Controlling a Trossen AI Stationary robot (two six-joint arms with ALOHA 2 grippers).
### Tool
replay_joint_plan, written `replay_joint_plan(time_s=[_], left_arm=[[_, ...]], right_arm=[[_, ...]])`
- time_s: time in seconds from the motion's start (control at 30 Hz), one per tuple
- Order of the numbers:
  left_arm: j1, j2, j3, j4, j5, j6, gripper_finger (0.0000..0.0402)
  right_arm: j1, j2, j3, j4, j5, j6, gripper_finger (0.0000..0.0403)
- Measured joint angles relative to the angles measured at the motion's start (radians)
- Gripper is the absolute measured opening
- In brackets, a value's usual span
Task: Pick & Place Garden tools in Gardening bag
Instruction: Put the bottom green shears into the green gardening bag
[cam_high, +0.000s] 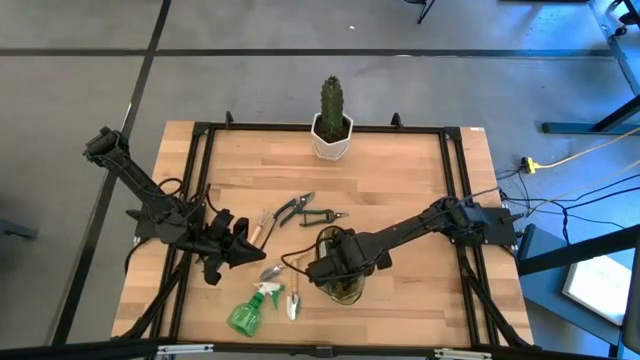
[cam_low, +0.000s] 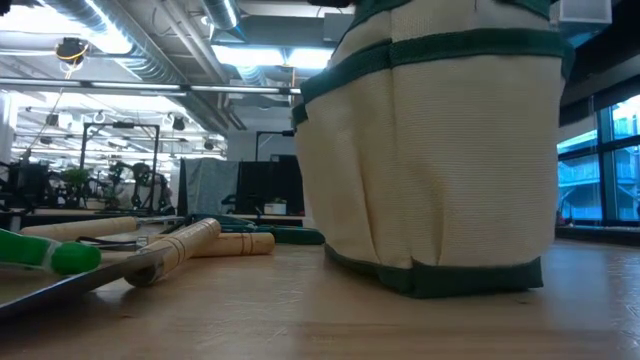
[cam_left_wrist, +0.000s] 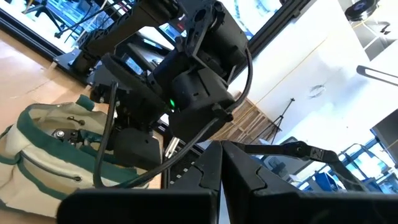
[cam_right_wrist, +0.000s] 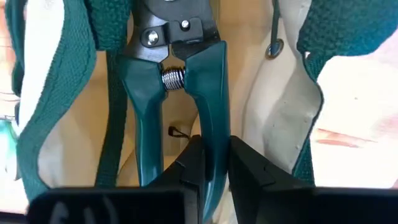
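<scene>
Right pincer pointing into gardening bag, clamping teal-handled shears

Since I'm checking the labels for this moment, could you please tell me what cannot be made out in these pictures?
- High view: the gardening bag is mostly covered by the right gripper, so its contents are hidden.
- Right wrist view: the shears it grips have their blades cut off by the picture's edge.
- Low view: the bag fills the picture, hiding both grippers.
- Left wrist view: the left gripper blocks the table.
</scene>
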Motion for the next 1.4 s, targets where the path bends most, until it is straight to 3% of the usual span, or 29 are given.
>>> replay_joint_plan(time_s=[0.37,0.9,1.1,1.4], left_arm=[[0.0,0.0,0.0,0.001,0.008,-0.011,0.0001],[-0.006,0.0,0.0,0.0,0.008,-0.024,0.0001],[-0.006,0.0,0.0,0.0,0.007,-0.024,0.0001],[-0.006,0.0,0.0,0.0,0.007,-0.024,0.0001]], right_arm=[[-0.013,0.0,-0.114,0.134,-0.003,-0.019,0.0047],[-0.038,0.0,-0.117,0.184,0.038,-0.053,0.0047],[-0.031,0.0,-0.117,0.292,0.059,-0.097,0.0047],[-0.031,0.0,-0.117,0.265,0.065,-0.092,0.0047]])
